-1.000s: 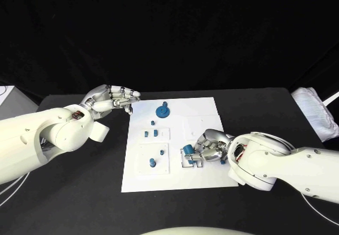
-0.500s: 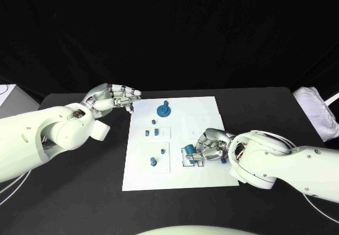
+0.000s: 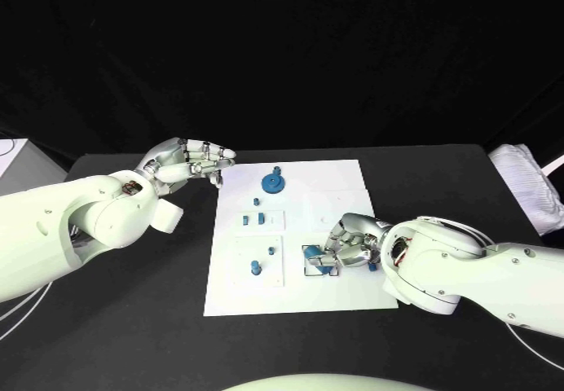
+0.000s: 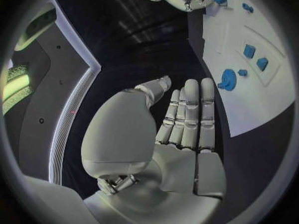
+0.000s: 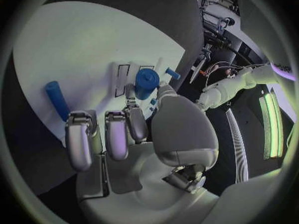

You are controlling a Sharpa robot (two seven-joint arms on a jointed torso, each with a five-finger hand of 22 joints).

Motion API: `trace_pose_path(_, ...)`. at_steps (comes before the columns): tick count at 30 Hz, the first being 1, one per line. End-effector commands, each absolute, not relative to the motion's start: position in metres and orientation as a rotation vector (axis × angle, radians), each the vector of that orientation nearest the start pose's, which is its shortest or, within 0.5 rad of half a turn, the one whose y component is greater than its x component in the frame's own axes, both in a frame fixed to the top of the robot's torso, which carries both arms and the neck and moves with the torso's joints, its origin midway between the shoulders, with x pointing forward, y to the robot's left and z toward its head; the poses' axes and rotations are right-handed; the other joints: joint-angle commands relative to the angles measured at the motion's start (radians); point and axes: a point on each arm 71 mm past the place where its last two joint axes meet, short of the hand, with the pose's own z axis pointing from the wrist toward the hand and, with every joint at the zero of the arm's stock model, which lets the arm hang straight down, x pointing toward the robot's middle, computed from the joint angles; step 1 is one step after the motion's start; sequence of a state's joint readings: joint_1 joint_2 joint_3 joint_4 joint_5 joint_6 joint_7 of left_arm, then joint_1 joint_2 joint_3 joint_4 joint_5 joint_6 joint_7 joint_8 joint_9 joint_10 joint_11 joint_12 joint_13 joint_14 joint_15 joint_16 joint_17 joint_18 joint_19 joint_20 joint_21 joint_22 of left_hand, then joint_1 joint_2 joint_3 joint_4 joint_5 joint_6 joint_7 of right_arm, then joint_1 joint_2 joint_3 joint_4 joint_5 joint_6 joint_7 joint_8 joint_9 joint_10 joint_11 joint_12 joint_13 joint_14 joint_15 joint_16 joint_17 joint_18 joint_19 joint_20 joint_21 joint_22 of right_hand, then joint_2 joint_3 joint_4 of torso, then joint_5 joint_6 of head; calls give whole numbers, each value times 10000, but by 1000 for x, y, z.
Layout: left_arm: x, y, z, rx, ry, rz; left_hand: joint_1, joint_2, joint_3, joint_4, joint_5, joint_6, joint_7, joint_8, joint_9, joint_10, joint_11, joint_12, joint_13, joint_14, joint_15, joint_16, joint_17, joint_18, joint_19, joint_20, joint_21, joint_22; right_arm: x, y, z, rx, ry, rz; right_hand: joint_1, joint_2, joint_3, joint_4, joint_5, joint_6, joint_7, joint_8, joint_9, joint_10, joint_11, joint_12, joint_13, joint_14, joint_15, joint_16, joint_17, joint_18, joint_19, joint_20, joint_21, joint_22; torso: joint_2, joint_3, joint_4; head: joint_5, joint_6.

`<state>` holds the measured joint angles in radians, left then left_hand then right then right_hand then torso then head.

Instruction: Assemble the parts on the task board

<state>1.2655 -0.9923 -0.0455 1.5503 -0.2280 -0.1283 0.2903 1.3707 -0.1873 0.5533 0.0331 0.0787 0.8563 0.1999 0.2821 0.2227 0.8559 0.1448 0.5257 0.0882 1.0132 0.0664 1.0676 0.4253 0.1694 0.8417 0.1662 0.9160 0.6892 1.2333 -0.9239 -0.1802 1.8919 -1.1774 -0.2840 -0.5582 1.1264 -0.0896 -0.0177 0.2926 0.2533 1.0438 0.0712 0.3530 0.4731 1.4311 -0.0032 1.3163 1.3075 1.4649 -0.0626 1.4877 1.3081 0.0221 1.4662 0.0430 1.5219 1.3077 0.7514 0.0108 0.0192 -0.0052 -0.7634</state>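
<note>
From the head camera you see the white board [image 3: 294, 236] lying in the middle of the black table [image 3: 129, 318], with your right hand [image 3: 345, 244] resting over its right-hand side. The fingers curl down around a small blue cylinder [image 3: 315, 253] that is over a dark-outlined slot in the board, so that hand is holding the piece well above the board's surface. Your left hand [image 3: 188, 164] hangs over the bare table just beside the board's far left corner, fingers drawn loosely in with nothing in them. Near it on the board stands a round blue gear [image 3: 271, 184], and further toward you lie a small blue peg [image 3: 255, 201], a pair of small blue blocks [image 3: 252, 219] and a blue knob [image 3: 255, 266], all well apart from either hand. In the left wrist camera your left hand [image 4: 181, 129] shows its fingers laid straight and close together, thumb alongside, holding nothing; the gear [image 4: 228, 79] lies on the board [image 4: 261, 99] just beyond the fingertips, not touched. In the right wrist camera your right hand [image 5: 134, 127] has the blue cylinder [image 5: 146, 83] pinched between thumb and a finger, in the air above the board [image 5: 74, 50], while a longer blue rod [image 5: 57, 100] lies flat on the board beside the other fingers, apart from them.
</note>
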Motion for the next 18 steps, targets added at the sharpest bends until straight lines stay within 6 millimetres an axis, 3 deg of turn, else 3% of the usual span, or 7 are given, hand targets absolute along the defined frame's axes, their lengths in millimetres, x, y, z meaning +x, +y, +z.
trace_pose_path(1, 485, 260, -148, -8510, 15843, -15004, -9, 83, -24, 1, -16, -53, 35, 57, 16, -97, 1, -37, -14, -50, 43, -37, -16, 139, 78, 18, -63, -9, 393, -163, -211, 1538, 20901, 5763, -75, 26, -44, -5, -52, -39, 8, 15, -9, 35, -1, -51, 398, 689, -61, 41, 659, -115, 894, -39, -24, 2491, -1, -1, -12, 13, 1)
trace_pose_path(8, 485, 260, -148, -8511, 15840, -15002, -25, 116, -22, 27, -14, -46, 33, 69, 18, -104, 3, -32, -17, -49, 47, -37, -15, 139, 80, 22, -71, -14, 394, -163, -211, 1645, 20803, 5768, -167, 74, -170, 4, -247, -70, 15, 30, -8, 11, 6, -108, 373, 683, -57, 27, 633, -103, 876, -37, -82, 2475, 2, -2, -19, 13, 1)
trace_pose_path(12, 484, 260, -148, -8514, 15839, -14998, -26, 122, -21, 30, -13, -41, 30, 74, 20, -106, 2, -31, -18, -49, 47, -37, -14, 139, 80, 22, -72, -15, 395, -164, -211, 1749, 20676, 5779, -745, 257, -698, 28, -1404, -164, 40, 78, -1, -75, 37, -294, 278, 674, -35, -1, 598, -85, 848, -16, -172, 2451, 7, -2, -10, 0, 8)
trace_pose_path(15, 484, 260, -148, -8515, 15838, -14995, -28, 124, -22, 32, -13, -37, 29, 78, 21, -108, 2, -30, -18, -49, 47, -37, -14, 139, 81, 23, -74, -16, 396, -163, -211, 1778, 20602, 5788, -1128, 329, -991, 39, -1790, -211, 55, 107, 2, -103, 48, -366, 251, 667, -23, -21, 569, -77, 837, -4, -210, 2440, 0, 1, -7, -12, 12)
trace_pose_path(18, 484, 260, -148, -8518, 15834, -14988, -28, 124, -22, 32, -13, -37, 29, 78, 21, -108, 2, -30, -18, -49, 47, -37, -14, 139, 81, 23, -74, -16, 396, -163, -211, 1743, 20549, 5804, -1204, 316, -1060, 38, -1842, -225, 60, 115, 2, -121, 48, -405, 228, 664, -19, -29, 557, -71, 827, -1, -241, 2432, 2, 7, -4, -13, 9)
